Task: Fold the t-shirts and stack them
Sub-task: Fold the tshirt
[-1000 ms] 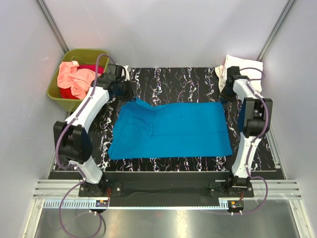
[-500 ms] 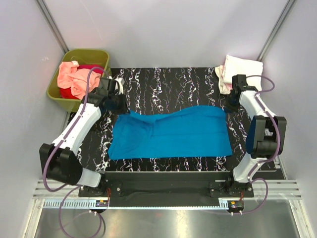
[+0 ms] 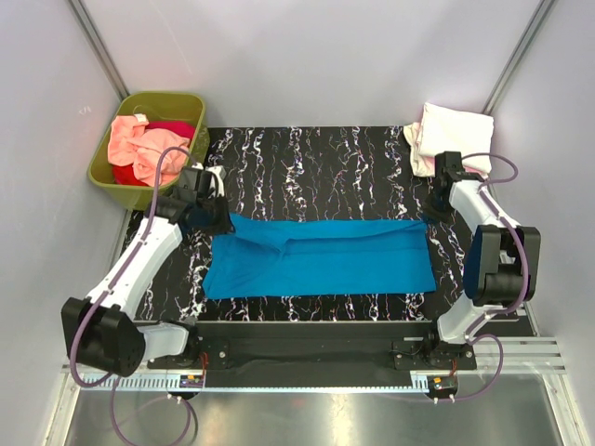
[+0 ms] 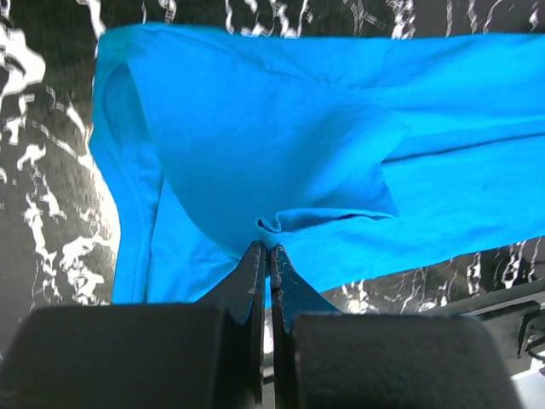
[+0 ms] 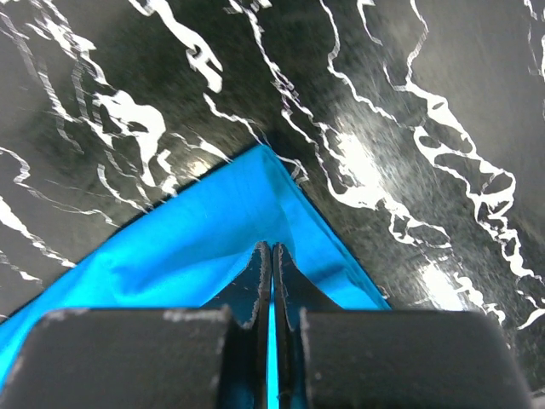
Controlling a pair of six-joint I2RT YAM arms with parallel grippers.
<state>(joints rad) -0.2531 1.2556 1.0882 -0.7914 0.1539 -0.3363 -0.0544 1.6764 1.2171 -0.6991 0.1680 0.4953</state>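
Note:
A bright blue t-shirt (image 3: 321, 257) lies across the black marbled mat, its far edge lifted and drawn toward the near side. My left gripper (image 3: 217, 223) is shut on the shirt's far left corner; in the left wrist view the gripper (image 4: 265, 250) pinches a fold of the blue cloth (image 4: 281, 145). My right gripper (image 3: 430, 212) is shut on the far right corner; in the right wrist view it (image 5: 272, 249) pinches the blue cloth (image 5: 196, 247). A folded cream-white shirt (image 3: 452, 133) lies at the far right corner.
An olive-green tub (image 3: 104, 173) at the far left holds salmon-peach (image 3: 139, 149) and red (image 3: 173, 131) shirts. White walls close in on both sides. The black marbled mat (image 3: 325, 163) shows bare beyond the shirt.
Both grippers have moved toward the near side, pulling the blue shirt's far edge over its near half. The shirt now looks narrower front to back.

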